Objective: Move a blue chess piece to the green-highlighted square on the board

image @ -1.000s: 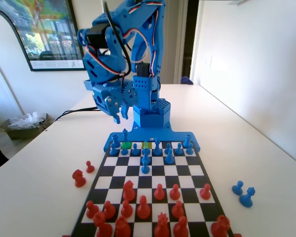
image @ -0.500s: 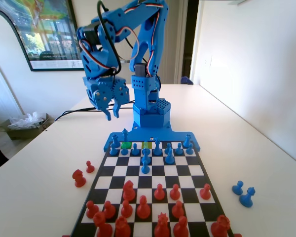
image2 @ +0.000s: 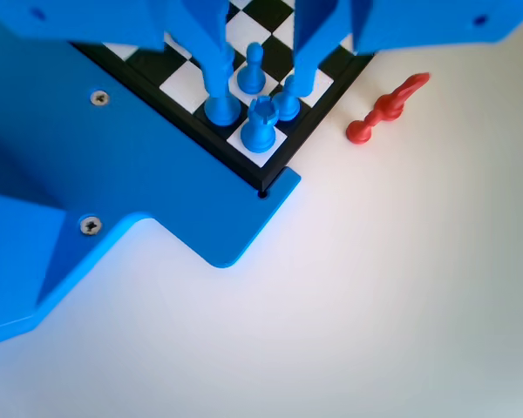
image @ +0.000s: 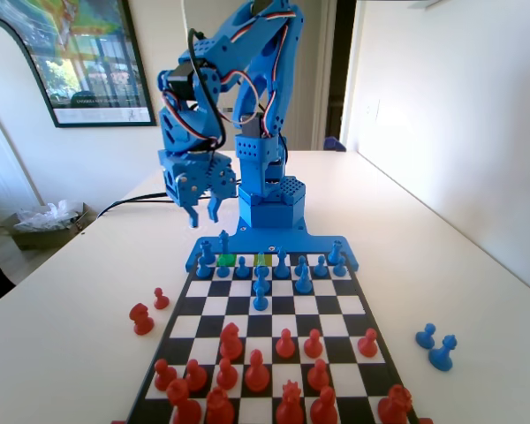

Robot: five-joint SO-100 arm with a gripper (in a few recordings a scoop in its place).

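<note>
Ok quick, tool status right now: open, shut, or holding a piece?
Tool: open and empty, hanging in the air above the far left corner of the board in the fixed view.

No text, label, brand or number can be read; the framed poster (image: 71,57) on the wall has a caption strip too blurred to make out.

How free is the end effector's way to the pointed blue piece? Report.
Probably yes. In the fixed view the end effector hangs open above and just left of the pointed blue piece, with nothing between them. Neighbouring blue pieces stand close, so the fit looks tight.
</note>
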